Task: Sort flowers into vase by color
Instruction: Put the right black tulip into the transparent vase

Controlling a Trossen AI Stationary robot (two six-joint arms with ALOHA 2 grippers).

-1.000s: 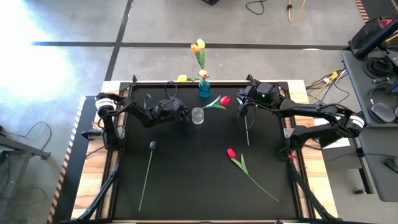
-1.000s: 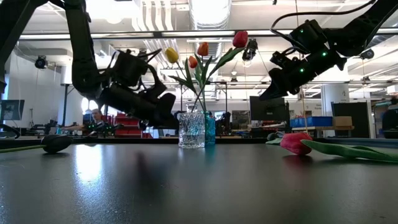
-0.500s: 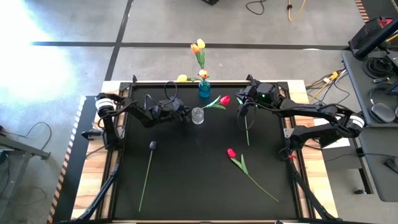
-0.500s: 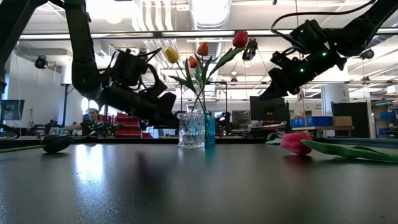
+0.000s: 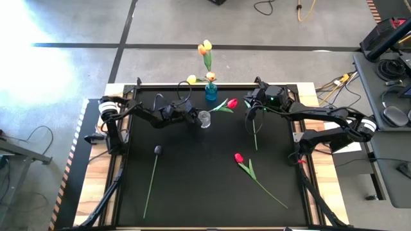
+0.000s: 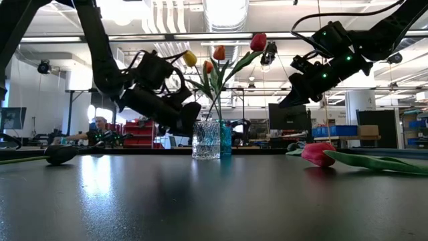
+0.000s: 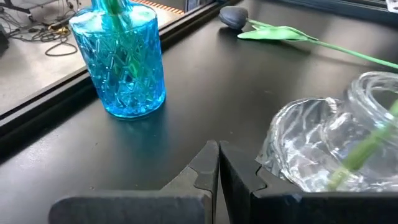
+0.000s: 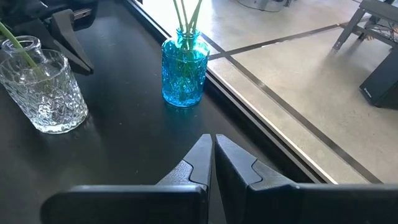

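A clear cut-glass vase [image 5: 204, 119] [image 7: 323, 146] [image 8: 43, 90] holds one red tulip [image 5: 232, 102] [image 6: 257, 41], whose stem leans toward the table's right. A blue glass vase [image 5: 210, 92] [image 7: 124, 62] [image 8: 184, 71] behind it holds yellow and orange tulips [image 5: 205, 47] [image 6: 218, 52]. My left gripper [image 5: 192, 117] [image 6: 194, 114] [image 7: 218, 146] is shut, low beside the clear vase's left side. My right gripper [image 5: 248, 104] [image 6: 284, 102] [image 8: 212, 138] is shut and empty, raised to the right of both vases. My left gripper's shut fingers [image 7: 239, 168] slant down, close against the clear vase's upper wall, coming from the table's left. The finger hides the spot, so I cannot tell whether they touch it.
A dark-headed tulip [image 5: 157, 150] [image 6: 60, 154] lies flat on the table's left half. A red tulip [image 5: 239, 157] [image 6: 317, 154] lies on the right half. Another green stem [image 5: 255, 135] lies under my right arm. The table's raised far edge [image 5: 160, 85] runs behind the vases.
My left gripper has moved toward the table's right, closing in on the clear vase, and has risen a little. The yellow tulip head leaning over that arm has shifted slightly right with it. My right gripper has kept still.
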